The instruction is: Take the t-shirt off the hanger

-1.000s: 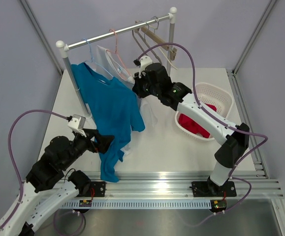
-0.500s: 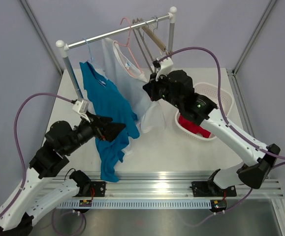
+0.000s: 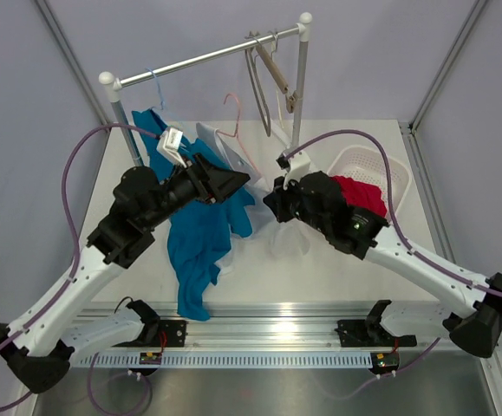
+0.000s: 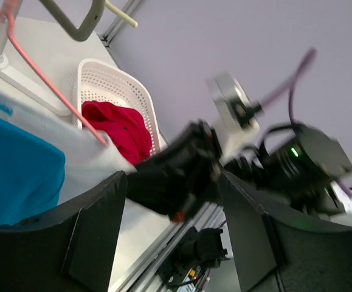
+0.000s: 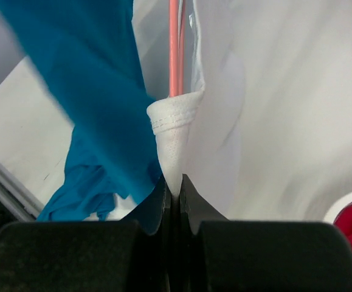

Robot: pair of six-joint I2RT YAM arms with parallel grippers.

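Note:
The white t-shirt [image 3: 287, 241] hangs on a pink hanger [image 3: 237, 130] that is off the rail, low over the table's middle. My right gripper [image 3: 272, 204] is shut on a fold of the shirt's edge [image 5: 172, 131], just below the pink hanger wire [image 5: 174, 48]. My left gripper [image 3: 233, 184] is open and empty, raised beside the hanger and facing the right arm. In the left wrist view its fingers [image 4: 96, 231] frame the right arm, with the pink hanger [image 4: 54, 85] and white shirt [image 4: 72, 143] to the left.
A blue t-shirt [image 3: 194, 234] hangs from a blue hanger [image 3: 155, 87] and trails onto the table. The metal rail [image 3: 207, 59] carries wooden hangers [image 3: 272, 69] at its right end. A white basket [image 3: 346, 160] with red cloth [image 3: 359, 195] stands on the right.
The pink hanger with the white t-shirt has come off the rail and moved right and toward the front with my right gripper. My left arm has risen and swung right toward the hanger.

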